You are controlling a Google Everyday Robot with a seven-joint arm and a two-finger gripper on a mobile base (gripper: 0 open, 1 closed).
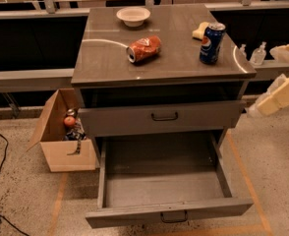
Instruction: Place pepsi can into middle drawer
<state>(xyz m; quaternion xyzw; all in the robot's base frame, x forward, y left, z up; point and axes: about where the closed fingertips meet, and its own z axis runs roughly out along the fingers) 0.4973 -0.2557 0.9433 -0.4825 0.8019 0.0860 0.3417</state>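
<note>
Gripper (278, 96) at 3 o'clock; it is open. Recommend a level, centred approach to the upright pepsi can (212, 43). Middle drawer (164, 183) is open.

The claw (256, 108) hangs at the right edge, above the level of the tabletop (105, 58). Up and to its left a dented orange can (144, 49) lies on its side, with a white bowl (133, 16) farther back and a yellow sponge (200, 31) nearer. Two small clear bottles (258, 53) stand just above the claw. Far to its left an open cardboard box (68, 156) sits on the floor.
</note>
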